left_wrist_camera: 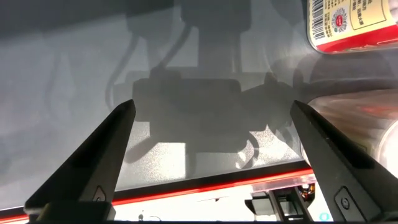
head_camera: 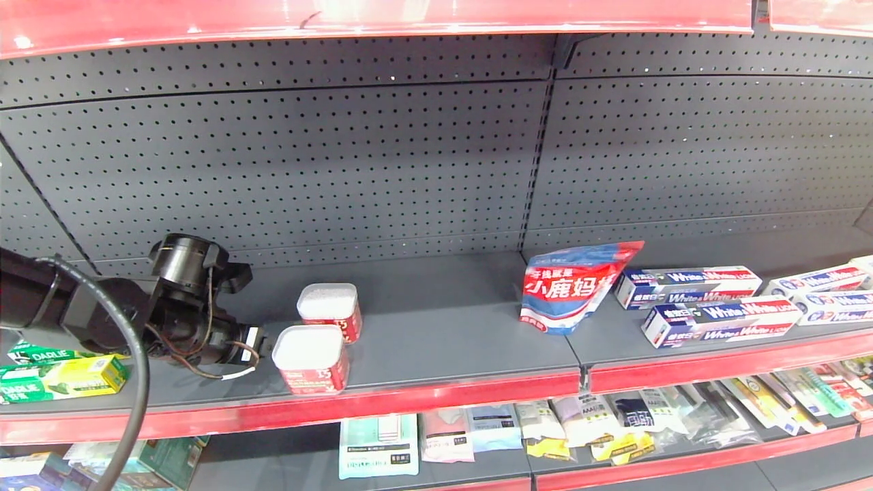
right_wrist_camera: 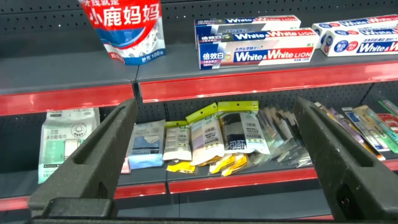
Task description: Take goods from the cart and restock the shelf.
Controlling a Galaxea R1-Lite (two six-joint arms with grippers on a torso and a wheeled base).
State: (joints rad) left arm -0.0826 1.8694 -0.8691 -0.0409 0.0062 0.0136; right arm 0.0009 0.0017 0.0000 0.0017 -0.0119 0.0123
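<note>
We see a grey metal shelf (head_camera: 443, 327) with a red lip and a perforated back panel. On its right lie long white-and-blue toothpaste cartons (head_camera: 716, 320), with a blue, red and white soft pouch (head_camera: 569, 290) standing just beside them. Toward the left stand two square red plastic tubs with white lids: the rear tub (head_camera: 330, 310) is just behind the front tub (head_camera: 312, 359), which sits near the lip. Our left end effector (left_wrist_camera: 212, 112) is low over the shelf board just beside the front tub, fingers spread, empty. Our right end effector (right_wrist_camera: 216, 106), also spread and empty, faces the small packets (right_wrist_camera: 211, 134) on the lower shelf (right_wrist_camera: 280, 179).
</note>
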